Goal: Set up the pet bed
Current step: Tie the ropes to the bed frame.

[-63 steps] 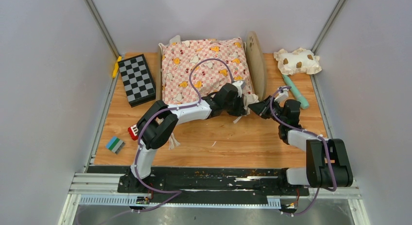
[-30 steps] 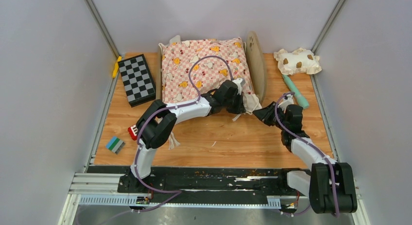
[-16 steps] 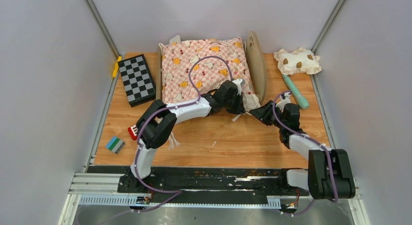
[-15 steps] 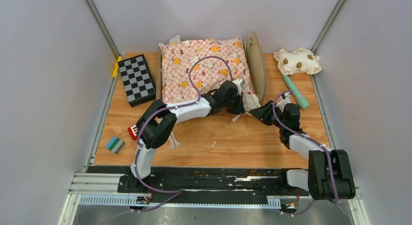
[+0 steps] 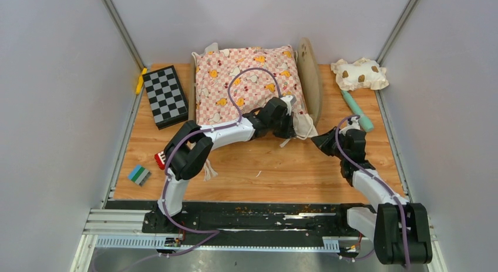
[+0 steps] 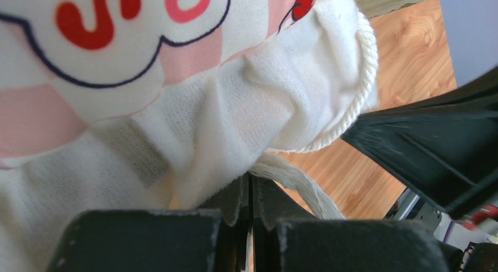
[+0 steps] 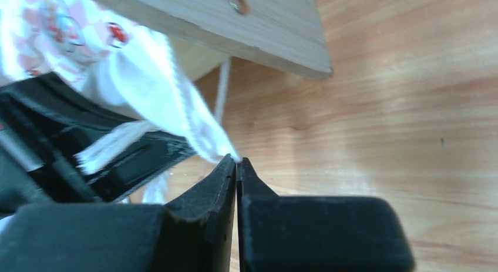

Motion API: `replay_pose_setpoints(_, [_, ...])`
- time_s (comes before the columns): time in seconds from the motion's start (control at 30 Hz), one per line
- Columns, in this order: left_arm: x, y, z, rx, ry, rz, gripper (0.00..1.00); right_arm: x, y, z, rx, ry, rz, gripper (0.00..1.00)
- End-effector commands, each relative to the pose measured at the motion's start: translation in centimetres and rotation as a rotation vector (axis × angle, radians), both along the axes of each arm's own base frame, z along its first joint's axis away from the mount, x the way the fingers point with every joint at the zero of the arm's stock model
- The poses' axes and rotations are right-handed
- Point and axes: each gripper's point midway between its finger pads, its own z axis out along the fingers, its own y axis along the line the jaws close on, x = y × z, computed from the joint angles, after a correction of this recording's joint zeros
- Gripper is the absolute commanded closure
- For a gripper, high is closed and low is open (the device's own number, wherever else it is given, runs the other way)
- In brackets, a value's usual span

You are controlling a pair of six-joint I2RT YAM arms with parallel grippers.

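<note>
The left hand (image 6: 249, 184) is clamping the white ruffle (image 6: 235, 119) of the cushion (image 5: 246, 78). The right hand (image 7: 236, 164) is sitting closed at the ruffle's tip, hold unclear. I'd be tugging low and gently, not dragging the pet bed (image 5: 309, 78), which is lying far-centre on the counter (image 5: 282, 166), long axis running left-right, head end rightward.

You've got the cushion (image 5: 246, 84) lying on the bed (image 5: 309, 78) at the back. L gripper (image 5: 292, 124) is on its near-right corner, R gripper (image 5: 317, 143) just beside.
</note>
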Motion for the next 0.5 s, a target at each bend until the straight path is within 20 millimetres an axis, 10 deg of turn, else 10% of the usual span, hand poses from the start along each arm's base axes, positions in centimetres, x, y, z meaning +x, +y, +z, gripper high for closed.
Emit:
replay_pose_setpoints(0.0, [0.4, 0.2, 3.6, -0.048, -0.057, 0.001, 1.00, 0.5, -0.4, -2.0, -0.020, 0.077, -0.019, 0.98])
replay_pose_setpoints(0.47, [0.4, 0.2, 3.7, -0.047, -0.060, -0.001, 1.00, 2.7, 4.1, -0.2, 0.207, -0.008, 0.190, 1.00])
